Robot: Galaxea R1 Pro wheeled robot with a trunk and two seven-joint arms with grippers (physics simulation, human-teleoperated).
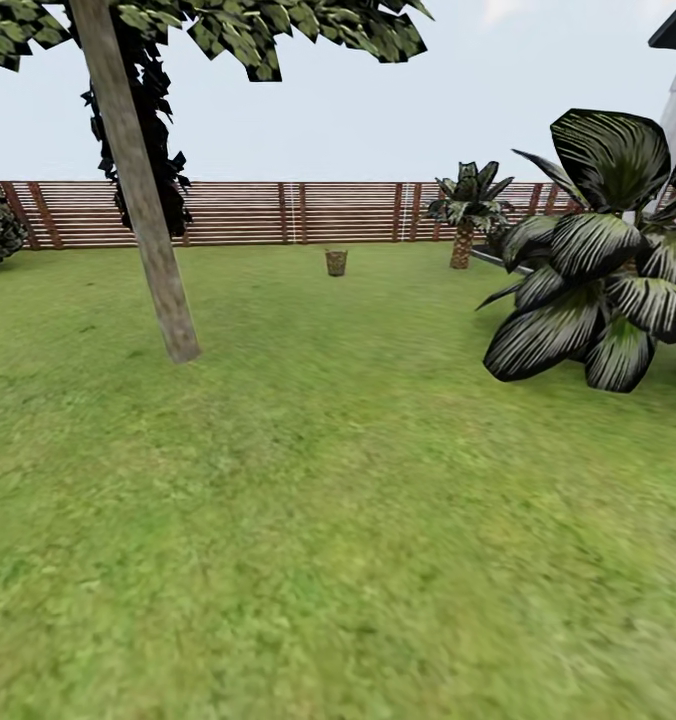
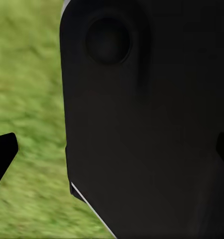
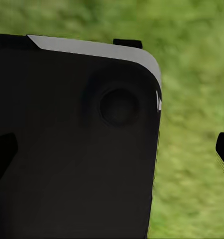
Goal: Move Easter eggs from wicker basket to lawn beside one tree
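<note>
I see the wicker basket upper centre on the lawn, right of the tree. Both grippers' fingertips sit wide apart.

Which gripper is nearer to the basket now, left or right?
Cannot tell: the basket stands far ahead, about centred in the head view. The left gripper and the right gripper are both open over the lawn, by the robot's body.

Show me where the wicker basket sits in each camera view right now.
Head view: the wicker basket stands small and far off on the lawn, just short of the wooden fence, right of the leaning tree trunk.
Left wrist view: not in it.
Right wrist view: not in it.
Shared landmark: the green lawn.
</note>
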